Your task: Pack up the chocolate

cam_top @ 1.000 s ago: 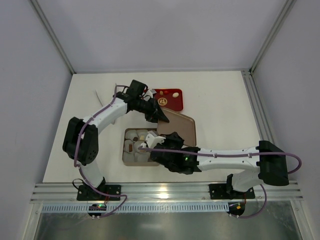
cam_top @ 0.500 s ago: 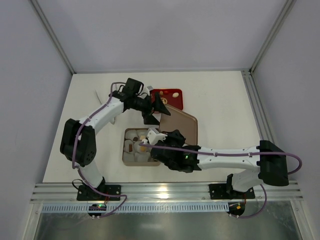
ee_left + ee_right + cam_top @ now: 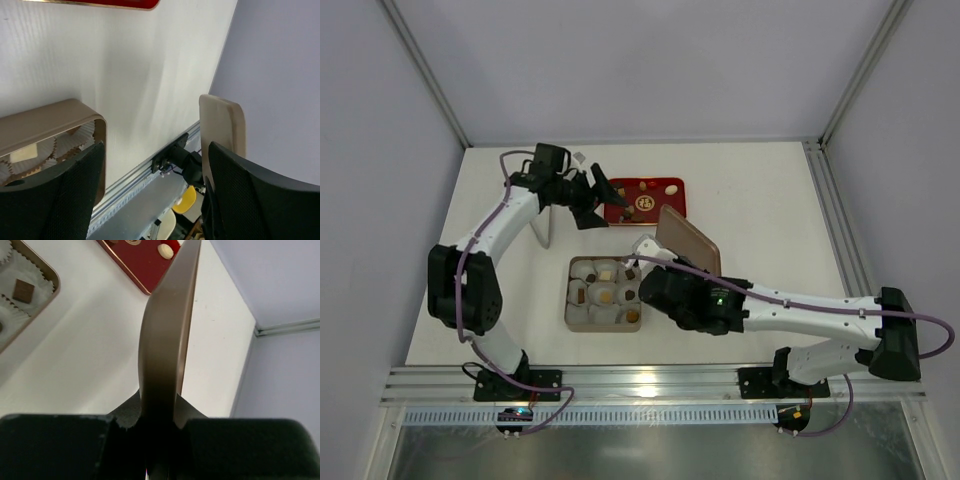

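The tan tin [image 3: 570, 310] sits open in the middle of the table. Chocolate [image 3: 605, 295] lies in its white paper cups, brown, tan and cream pieces, with a brown cube [image 3: 22, 290] among them. More chocolate [image 3: 645, 203] rests on the red tray [image 3: 660, 210], including a cream piece [image 3: 165, 250]. My right gripper [image 3: 655, 263] is shut on the tin's lid [image 3: 688, 240], holding it tilted on edge [image 3: 167, 340] to the right of the tin. My left gripper [image 3: 595, 198] hangs open and holds nothing, just left of the red tray. Its fingers [image 3: 55, 200] frame the tin [image 3: 50, 122] and the lid [image 3: 222, 125].
A pale flat strip [image 3: 542, 228] lies on the white table left of the tin. The aluminium rail [image 3: 650, 385] runs along the near edge, with another rail [image 3: 830, 210] along the right side. Grey walls close in the back and sides.
My left gripper opened, let go of the lid and drew back to the left. The right gripper raised the lid onto its edge to the right of the tin.
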Motion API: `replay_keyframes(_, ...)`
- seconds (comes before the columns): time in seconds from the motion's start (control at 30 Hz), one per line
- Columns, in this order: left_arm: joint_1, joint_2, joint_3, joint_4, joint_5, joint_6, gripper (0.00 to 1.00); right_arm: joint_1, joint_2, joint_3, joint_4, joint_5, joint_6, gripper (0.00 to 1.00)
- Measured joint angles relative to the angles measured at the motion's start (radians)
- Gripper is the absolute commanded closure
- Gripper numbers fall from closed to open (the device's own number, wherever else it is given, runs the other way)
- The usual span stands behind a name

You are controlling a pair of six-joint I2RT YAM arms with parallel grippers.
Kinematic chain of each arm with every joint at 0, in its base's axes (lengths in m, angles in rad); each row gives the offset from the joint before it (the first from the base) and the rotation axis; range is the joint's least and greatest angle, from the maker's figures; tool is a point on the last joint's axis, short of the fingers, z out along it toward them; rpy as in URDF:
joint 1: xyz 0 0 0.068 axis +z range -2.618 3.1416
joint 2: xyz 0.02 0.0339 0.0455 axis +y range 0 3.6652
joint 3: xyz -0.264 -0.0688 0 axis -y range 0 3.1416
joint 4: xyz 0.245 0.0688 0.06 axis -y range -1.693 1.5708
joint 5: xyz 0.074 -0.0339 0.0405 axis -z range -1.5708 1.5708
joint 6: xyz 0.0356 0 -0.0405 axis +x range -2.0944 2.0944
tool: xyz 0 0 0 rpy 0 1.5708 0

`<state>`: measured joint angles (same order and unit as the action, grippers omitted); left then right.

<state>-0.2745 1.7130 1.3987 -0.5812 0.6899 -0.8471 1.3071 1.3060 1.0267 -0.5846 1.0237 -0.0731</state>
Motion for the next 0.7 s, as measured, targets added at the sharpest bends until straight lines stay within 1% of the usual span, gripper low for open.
replay_keyframes(0.13,0.029,-0.061,-0.001,-0.037,-0.058,0.031,0.23,-0.064,-0.045,0.072,-0.040,-0.136,0.079,0.96)
replay_keyframes(0.2,0.040,-0.113,-0.006,-0.056,-0.099,0.050,0.28,-0.107,-0.069,0.103,-0.041,-0.229,0.112,0.96)
replay_keyframes(0.23,0.044,-0.142,-0.011,-0.067,-0.121,0.062,0.30,-0.137,-0.080,0.113,-0.040,-0.277,0.131,0.96)
replay_keyframes(0.27,0.049,-0.176,-0.020,-0.077,-0.144,0.072,0.34,-0.172,-0.097,0.121,-0.033,-0.339,0.154,0.96)
replay_keyframes(0.37,0.063,-0.287,-0.060,-0.114,-0.228,0.103,0.41,-0.300,-0.148,0.119,-0.002,-0.544,0.237,0.96)
replay_keyframes(0.47,0.085,-0.391,-0.123,-0.148,-0.337,0.121,0.47,-0.427,-0.192,0.082,0.079,-0.764,0.340,0.96)
replay_keyframes(0.57,0.118,-0.470,-0.213,-0.184,-0.422,0.124,0.51,-0.514,-0.204,0.015,0.183,-0.965,0.452,0.96)
replay_keyframes(0.7,0.196,-0.533,-0.370,-0.205,-0.470,0.123,0.51,-0.573,-0.159,-0.090,0.352,-1.185,0.610,0.96)
